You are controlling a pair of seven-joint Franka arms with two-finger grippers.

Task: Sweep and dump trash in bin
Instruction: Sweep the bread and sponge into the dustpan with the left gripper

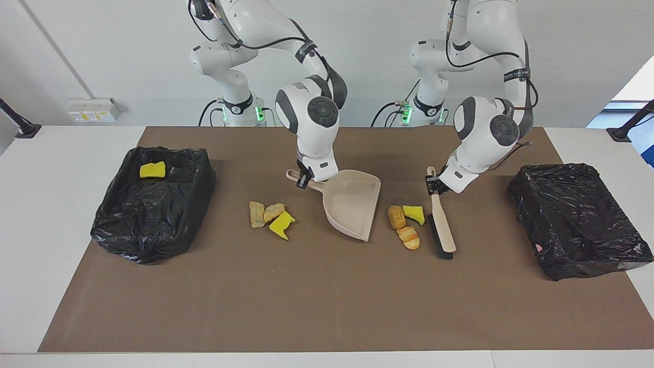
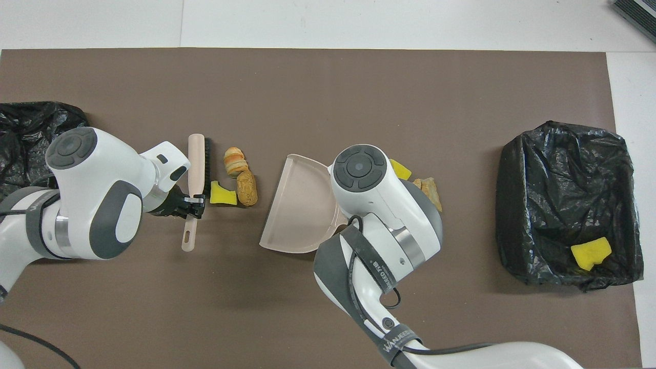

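My right gripper [image 1: 305, 180] is shut on the handle of the beige dustpan [image 1: 352, 204], whose open edge faces one trash pile [image 1: 406, 225] of a brown lump, bread-like slices and a yellow chunk. In the overhead view the right arm hides that gripper above the dustpan [image 2: 300, 210]. My left gripper [image 1: 434, 186] is shut on the handle of the brush [image 1: 442, 230], which lies beside that pile [image 2: 236, 177], toward the left arm's end, a small gap apart. A second trash pile [image 1: 268, 214] lies beside the dustpan toward the right arm's end.
A black-lined bin [image 1: 153, 204] at the right arm's end holds a yellow sponge chunk [image 1: 152, 169]. Another black-lined bin [image 1: 577, 220] stands at the left arm's end. All rest on a brown mat [image 1: 327, 306] over the white table.
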